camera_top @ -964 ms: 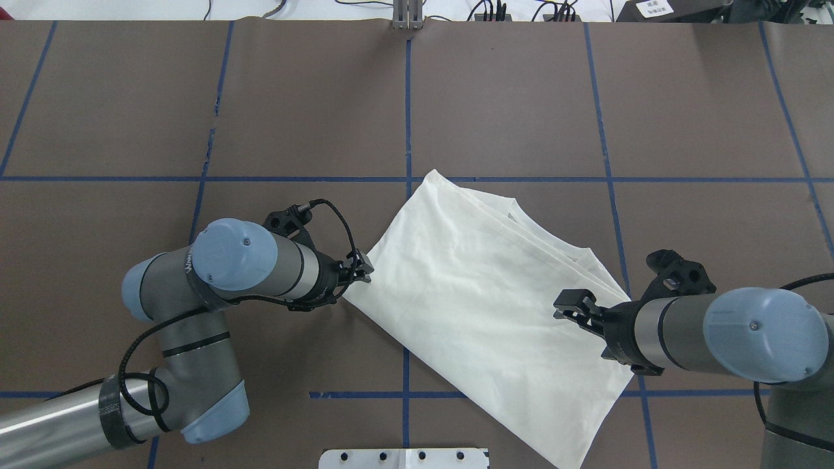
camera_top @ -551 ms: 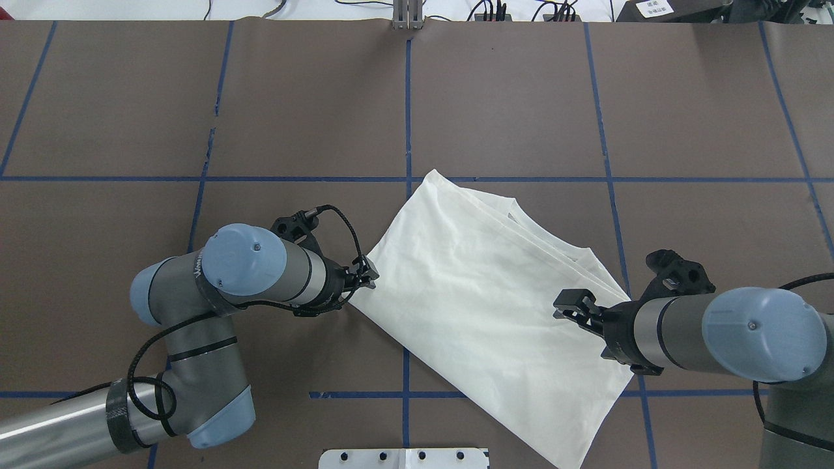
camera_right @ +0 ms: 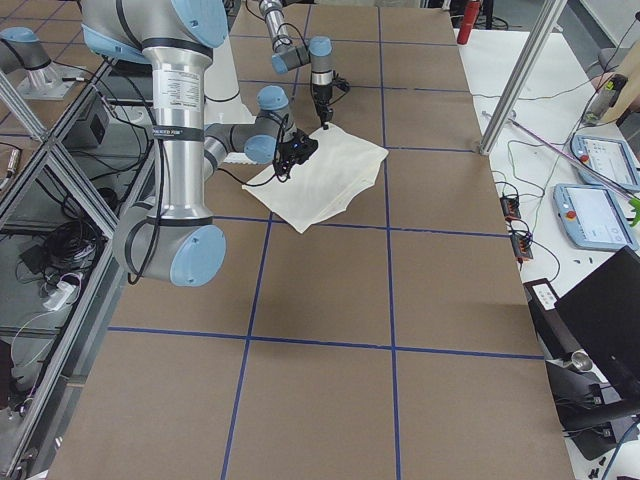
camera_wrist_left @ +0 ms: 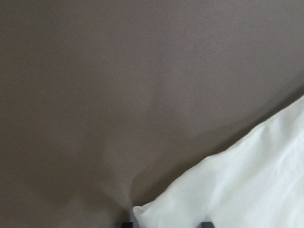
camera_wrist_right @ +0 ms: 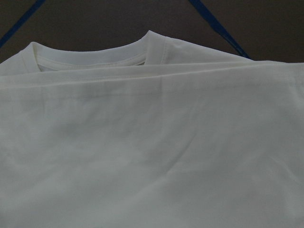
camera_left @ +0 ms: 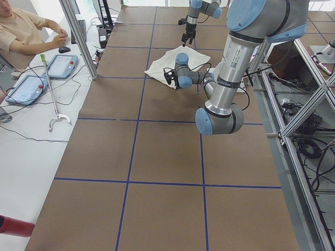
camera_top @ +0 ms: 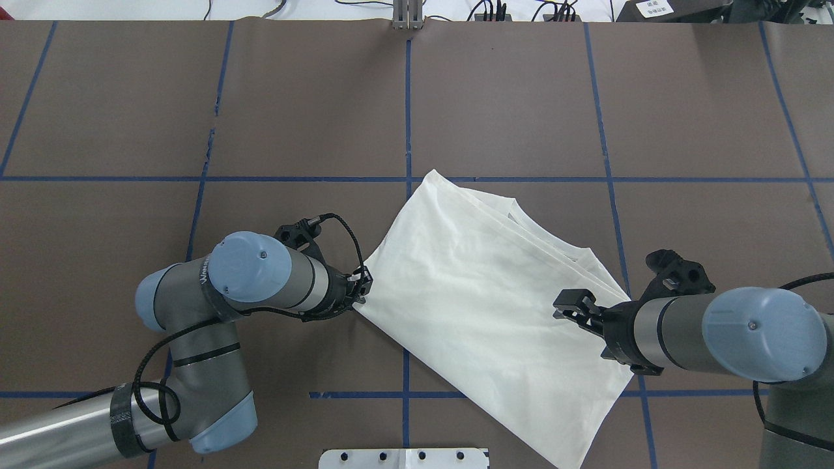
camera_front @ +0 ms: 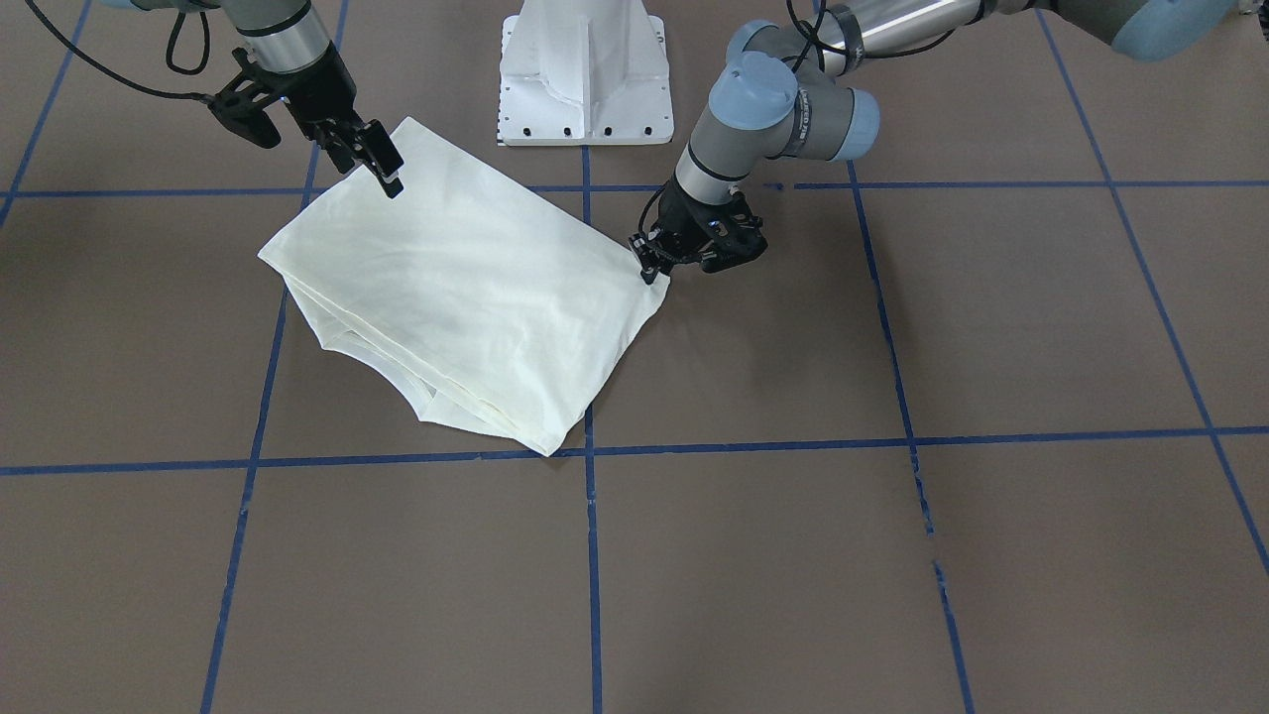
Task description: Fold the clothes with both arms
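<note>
On the brown taped surface [camera_top: 521,98] the cream shirt [camera_top: 482,306] lies folded and skewed, plain side up, collar at its far edge, with no print or wording showing. The left fingers [camera_top: 365,281] sit slightly apart astride its left corner, nothing pinched yet, while the right fingers [camera_top: 572,299] hover spread and empty over its right edge. We judge that closing now could catch only the top layer and drag the stack askew. Lettering [camera_top: 204,273] on the left arm [camera_top: 273,280] is too small to read.
</note>
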Controlling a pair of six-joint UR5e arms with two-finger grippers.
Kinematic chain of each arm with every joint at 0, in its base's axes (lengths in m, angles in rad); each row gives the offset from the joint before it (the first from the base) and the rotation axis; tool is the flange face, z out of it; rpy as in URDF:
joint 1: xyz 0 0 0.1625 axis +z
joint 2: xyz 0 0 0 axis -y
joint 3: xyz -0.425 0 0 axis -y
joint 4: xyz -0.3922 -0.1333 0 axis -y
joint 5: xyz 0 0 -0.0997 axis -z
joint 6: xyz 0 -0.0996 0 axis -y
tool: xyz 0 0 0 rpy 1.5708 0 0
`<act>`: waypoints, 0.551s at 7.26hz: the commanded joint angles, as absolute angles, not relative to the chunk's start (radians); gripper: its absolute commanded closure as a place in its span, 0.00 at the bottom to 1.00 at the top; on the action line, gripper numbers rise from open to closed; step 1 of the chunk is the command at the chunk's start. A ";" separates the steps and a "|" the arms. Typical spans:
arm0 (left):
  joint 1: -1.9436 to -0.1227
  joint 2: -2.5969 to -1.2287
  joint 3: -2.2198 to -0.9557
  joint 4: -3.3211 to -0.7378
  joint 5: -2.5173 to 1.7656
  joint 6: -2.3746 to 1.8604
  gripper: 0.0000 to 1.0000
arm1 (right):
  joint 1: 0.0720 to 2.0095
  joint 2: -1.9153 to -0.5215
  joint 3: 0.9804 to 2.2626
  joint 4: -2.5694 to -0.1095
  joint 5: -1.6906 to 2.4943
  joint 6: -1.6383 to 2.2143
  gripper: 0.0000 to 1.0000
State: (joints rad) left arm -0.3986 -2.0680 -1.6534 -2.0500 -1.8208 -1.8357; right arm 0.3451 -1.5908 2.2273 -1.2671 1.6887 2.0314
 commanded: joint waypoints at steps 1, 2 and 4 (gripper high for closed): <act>-0.437 -2.060 -1.684 -1.998 -1.821 -1.815 1.00 | 0.345 -1.589 2.227 -1.267 1.689 2.031 0.00; -0.483 -2.048 -1.695 -1.990 -1.822 -1.739 1.00 | 0.347 -1.589 2.227 -1.267 1.689 2.031 0.00; -0.547 -2.040 -1.692 -2.003 -1.825 -1.591 1.00 | 0.350 -1.588 2.229 -1.267 1.689 2.031 0.00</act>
